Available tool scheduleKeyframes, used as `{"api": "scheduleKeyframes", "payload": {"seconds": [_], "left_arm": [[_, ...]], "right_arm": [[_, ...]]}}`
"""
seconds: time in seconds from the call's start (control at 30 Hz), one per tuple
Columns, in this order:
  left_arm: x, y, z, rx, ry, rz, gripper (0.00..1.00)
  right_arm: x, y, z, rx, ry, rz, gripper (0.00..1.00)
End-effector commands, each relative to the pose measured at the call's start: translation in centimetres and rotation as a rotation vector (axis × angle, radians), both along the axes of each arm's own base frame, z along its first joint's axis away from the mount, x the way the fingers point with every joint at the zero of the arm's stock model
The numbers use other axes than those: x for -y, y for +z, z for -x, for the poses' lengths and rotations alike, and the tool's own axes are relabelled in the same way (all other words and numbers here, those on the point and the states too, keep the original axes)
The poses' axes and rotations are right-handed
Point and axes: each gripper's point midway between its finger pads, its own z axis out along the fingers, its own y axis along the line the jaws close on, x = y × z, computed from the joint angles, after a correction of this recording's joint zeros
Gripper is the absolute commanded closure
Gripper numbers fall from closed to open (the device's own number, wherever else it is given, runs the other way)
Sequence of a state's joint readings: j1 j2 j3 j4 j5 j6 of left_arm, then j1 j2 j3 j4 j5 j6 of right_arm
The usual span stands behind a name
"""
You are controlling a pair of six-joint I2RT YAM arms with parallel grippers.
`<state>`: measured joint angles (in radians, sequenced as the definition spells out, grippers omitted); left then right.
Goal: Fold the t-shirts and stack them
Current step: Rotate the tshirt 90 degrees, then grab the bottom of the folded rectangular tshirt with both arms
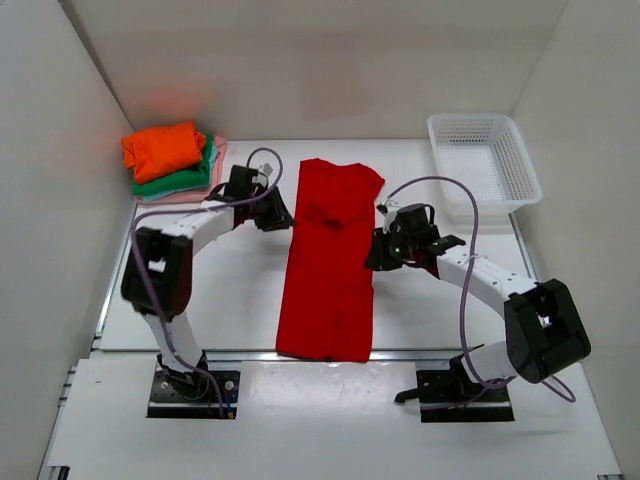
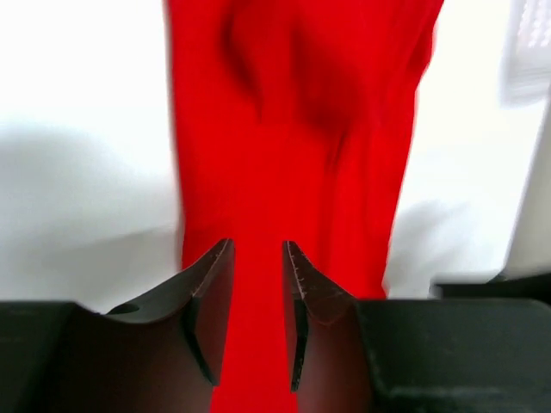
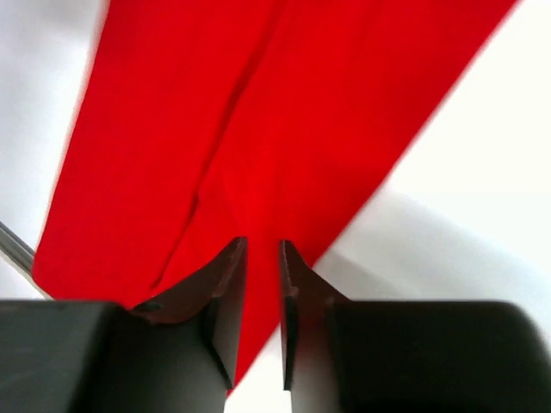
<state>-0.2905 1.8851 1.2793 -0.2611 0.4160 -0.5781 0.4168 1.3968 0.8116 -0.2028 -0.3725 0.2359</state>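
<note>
Red cloth fills the space between the two sets of fingers. The red t-shirt (image 1: 328,270) lies flat on the worktop (image 1: 230,300), folded lengthwise into a narrow strip. Its long axis runs from the near edge of the worktop toward the far wall, with the far end leaning slightly right. The far end carries a rumpled fold. The near end lies close to the worktop's near edge.

Left fingers (image 1: 283,222): just beside the strip's left edge, at its far portion, pointing toward the cloth. The jaws stand part-way apart with a narrow gap. Nothing is clamped, and the left wrist view shows red cloth beyond the gap.

Right fingers (image 1: 378,258): at the strip's right edge, near mid-length, pointing toward the cloth. The jaws stand slightly apart and grip nothing. They are not in contact with the cloth.

Clearances: bare worktop extends outboard of each set of fingers. Beyond and outboard of the left fingers, in the far-left corner, sits a folded stack with the orange t-shirt (image 1: 163,147) on the green t-shirt (image 1: 185,180) on the pale pink t-shirt (image 1: 170,197). Well beyond and outboard of the right fingers stands a white mesh basket (image 1: 470,118), apart from the strip.

Surface: the worktop is white and smooth, enclosed by plain white walls (image 1: 300,60) on three sides.
</note>
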Motion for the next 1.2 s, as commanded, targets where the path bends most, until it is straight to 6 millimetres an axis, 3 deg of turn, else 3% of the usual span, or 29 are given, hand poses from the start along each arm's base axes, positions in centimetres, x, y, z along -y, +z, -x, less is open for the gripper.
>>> {"api": "scheduleKeyframes", "payload": {"seconds": [0.0,0.07,0.1,0.17,0.2,0.3,0.37,0.5,0.63,0.8,0.97,1.03,1.17], "left_arm": [[-1.8,0.6,6.8,-0.013,-0.062,-0.12,0.6],[-2.5,-1.6,12.0,-0.082,-0.092,-0.193,0.58],[-2.6,-0.8,13.2,-0.058,-0.091,-0.199,0.55],[-2.9,-2.0,17.4,-0.089,-0.122,-0.233,0.49],[-2.8,-1.2,18.5,-0.074,-0.121,-0.218,0.49],[-4.0,-1.9,22.4,-0.113,-0.115,-0.201,0.48],[-4.6,-1.3,23.3,-0.082,-0.105,-0.186,0.46],[-4.7,-2.8,26.1,-0.128,-0.135,-0.158,0.45],[-3.1,-3.3,28.1,-0.159,-0.186,-0.129,0.44],[-2.9,-4.9,30.2,-0.23,-0.226,-0.149,0.44],[-3.0,-5.9,30.9,-0.257,-0.246,-0.191,0.45],[-2.2,-5.5,30.7,-0.237,-0.27,-0.194,0.45],[-2.5,-7.5,31.5,-0.283,-0.285,-0.245,0.44]], "right_arm": [[0.5,-1.4,2.7,-0.094,-0.075,0.035,0.8],[0.4,-2.1,5.0,-0.145,-0.109,0.04,0.79],[0.1,-2.5,6.2,-0.167,-0.096,0.056,0.78],[-0.3,-3.2,9.0,-0.234,-0.11,0.052,0.74],[-0.1,-4.2,10.8,-0.267,-0.101,0.082,0.73],[-0.6,-3.8,13.5,-0.296,-0.14,0.034,0.66],[-0.6,-3.9,15.2,-0.321,-0.138,0.023,0.6],[0.3,-4.2,17.0,-0.361,-0.158,0.023,0.52],[0.4,-4.2,18.2,-0.389,-0.156,0.012,0.52],[-0.3,-5.4,20.1,-0.449,-0.126,0.016,0.51],[-1.1,-6.0,21.4,-0.478,-0.093,0.01,0.5],[-1.2,-6.9,22.0,-0.501,-0.086,0.013,0.47],[-1.8,-8.2,22.0,-0.501,-0.046,0.002,0.5]]}}
